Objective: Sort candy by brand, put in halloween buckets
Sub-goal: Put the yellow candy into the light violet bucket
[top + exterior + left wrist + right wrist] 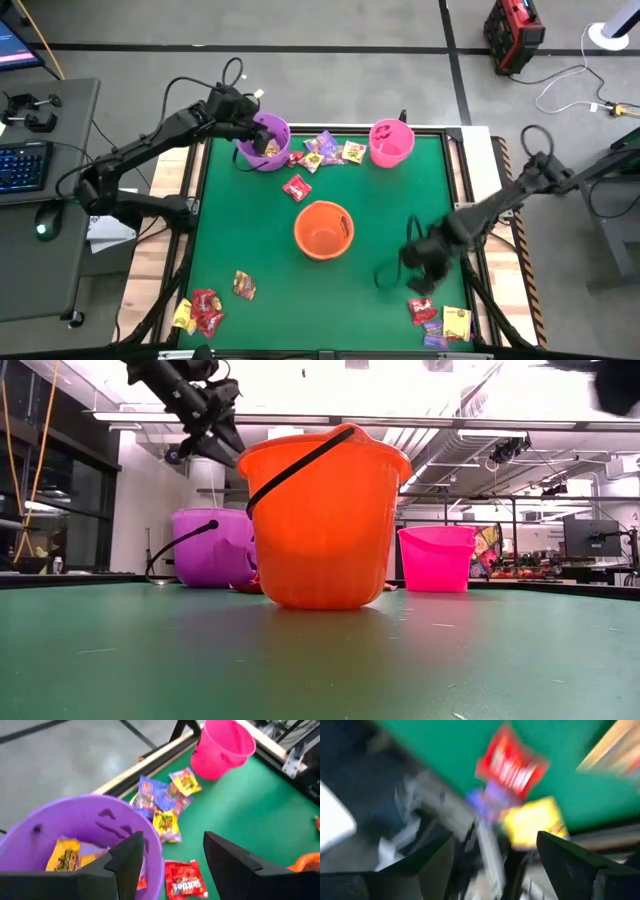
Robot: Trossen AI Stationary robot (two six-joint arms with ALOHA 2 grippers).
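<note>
Left drop over purple bucket, right reaching for corner pile

Left end effector sits over the purple bucket at upper left of the high view, fingers apart with nothing between them; a yellow packet lies inside the bucket, so this looks like a drop spot for one brand. Arm held high there so a release would fall in, not on the desk

Right end effector is at lower right of the high view, jaws wide and empty, just up from a small pile: red packet, yellow packet, a purple one at the bottom edge. In the right wrist view the same trio shows past the fingers, red packet farthest. Probably lining up a pick, target unclear

Orange bucket stands mid-desk, looks empty from above. Pink bucket upper centre-right, contents not visible

Loose candy cluster lies between the purple and pink buckets, mixed purple and yellow wrappers. One red packet sits alone between the purple and orange buckets. Another group of red and yellow at lower left, a gold-brown packet near it

Most candy is not yet sorted, so the task looks early. Buckets spread apart so each arm can reach one
</note>
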